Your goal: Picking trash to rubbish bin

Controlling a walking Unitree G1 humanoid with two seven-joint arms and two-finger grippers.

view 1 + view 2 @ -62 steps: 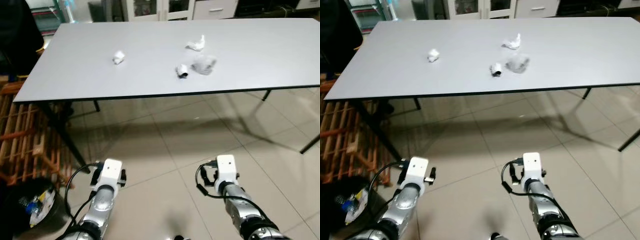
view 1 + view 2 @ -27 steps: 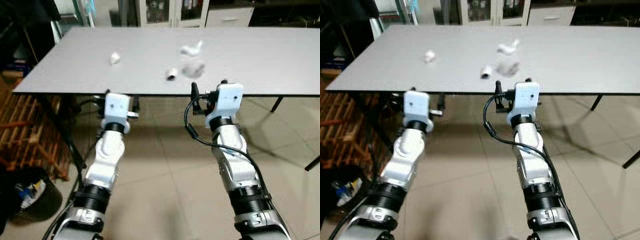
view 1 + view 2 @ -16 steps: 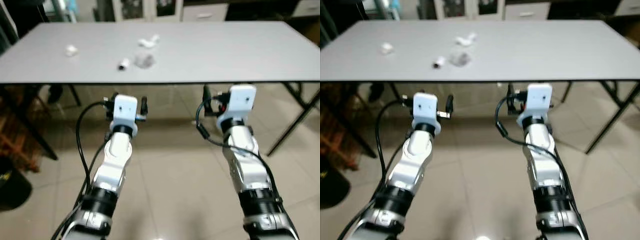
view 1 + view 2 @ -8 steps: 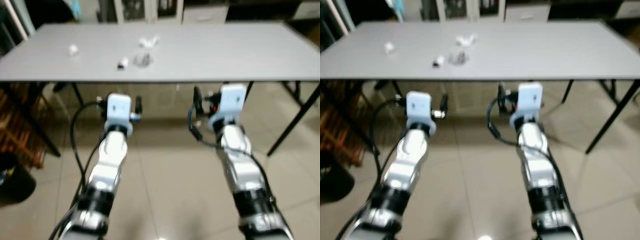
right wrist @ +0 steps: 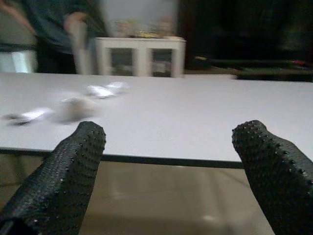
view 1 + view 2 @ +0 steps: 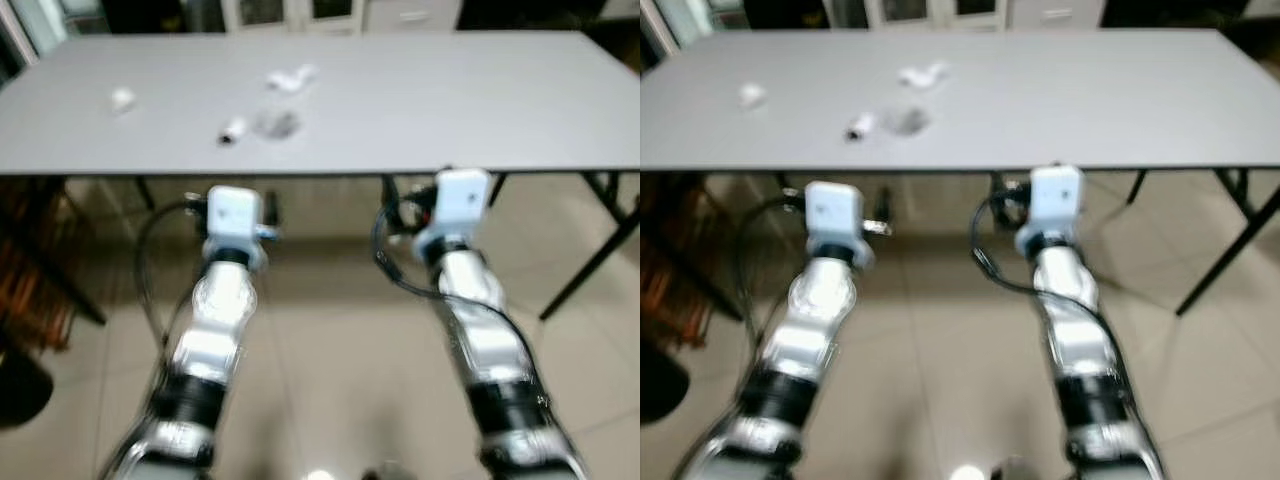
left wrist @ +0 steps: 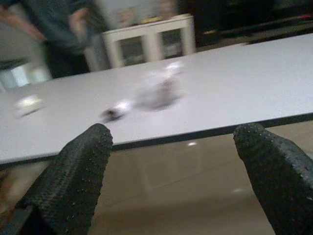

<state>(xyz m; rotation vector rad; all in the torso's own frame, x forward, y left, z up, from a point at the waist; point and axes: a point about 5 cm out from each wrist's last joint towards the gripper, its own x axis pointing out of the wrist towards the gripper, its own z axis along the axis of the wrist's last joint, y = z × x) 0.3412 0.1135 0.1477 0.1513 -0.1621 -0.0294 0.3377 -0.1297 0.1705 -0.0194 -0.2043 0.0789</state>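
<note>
While both arms are reaching forward a little above table height, the left gripper (image 7: 171,181) and right gripper (image 5: 168,178) are both gaping wide, fingers far apart, holding and touching nothing. That posture, I judge, is a readying one: the wrists are sitting just short of the near edge of the table (image 6: 480,110), a little above its top, so the fingers are pointing across the surface toward the trash, not yet down onto it.

Farther on, the trash is lying on the table's left half, well apart from both grippers. Nearest the edge are a small dark-ended scrap (image 6: 231,133) and, just beside it, a greyish crumpled wad (image 6: 276,124). Beyond them a white crumpled tissue (image 6: 291,78) is resting, and off to the left a lone white scrap (image 6: 122,98) is sitting by itself.

At the far side, a person (image 7: 73,29) in dark clothes is standing, blurred, beside a white cabinet (image 7: 151,44).
</note>
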